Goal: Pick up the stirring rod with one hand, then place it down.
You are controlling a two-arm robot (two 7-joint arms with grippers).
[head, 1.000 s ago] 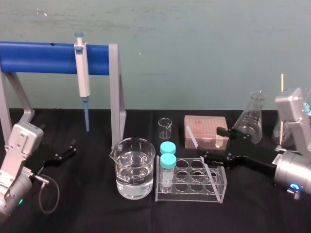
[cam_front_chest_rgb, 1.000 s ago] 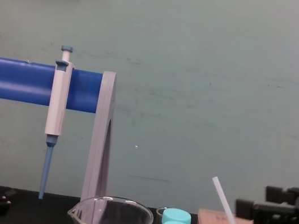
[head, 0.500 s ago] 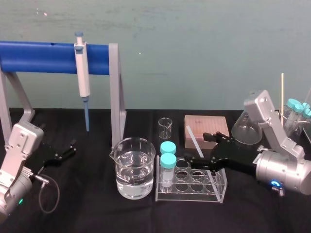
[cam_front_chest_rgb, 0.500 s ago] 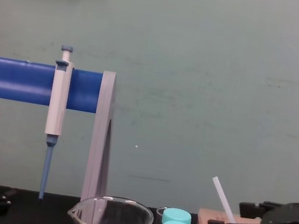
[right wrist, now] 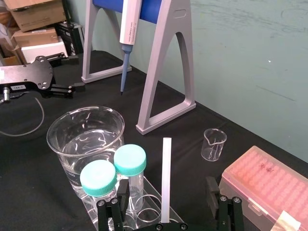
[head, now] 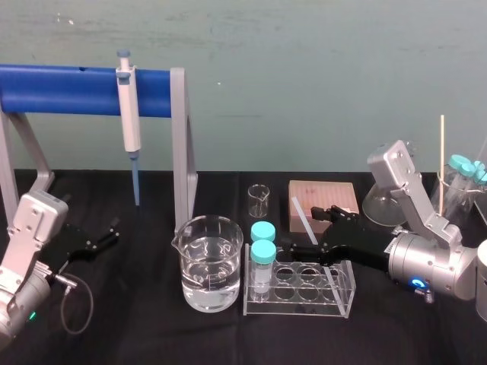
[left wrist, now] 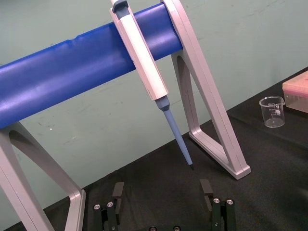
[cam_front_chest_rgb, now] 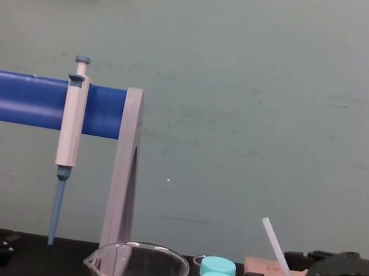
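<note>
Stirring rod [head: 300, 214]: thin, straight, smooth, translucent white. It leans tilted, its lower end in the right end of the tube rack and its upper end near the tip box's left edge.
Tube rack [head: 300, 306]: clear plastic with round holes, holding two teal-capped tubes [head: 263, 251] at its left end.
Right gripper [right wrist: 166, 187]: black and blocky, low over the rack. Its fingers are spread wide, one on each side of the rod with a gap both ways (gripping nothing).
Left gripper [left wrist: 161, 190]: black, fingers apart and empty, parked at the table's left by the stand [head: 61, 91].
Beaker [head: 211, 262]: round clear glass, part-filled with clear liquid, just left of the rack.
Tip box [head: 323, 199]: pinkish, rectangular, behind the rack.
Table [head: 137, 327]: covered in matte black cloth.
</note>
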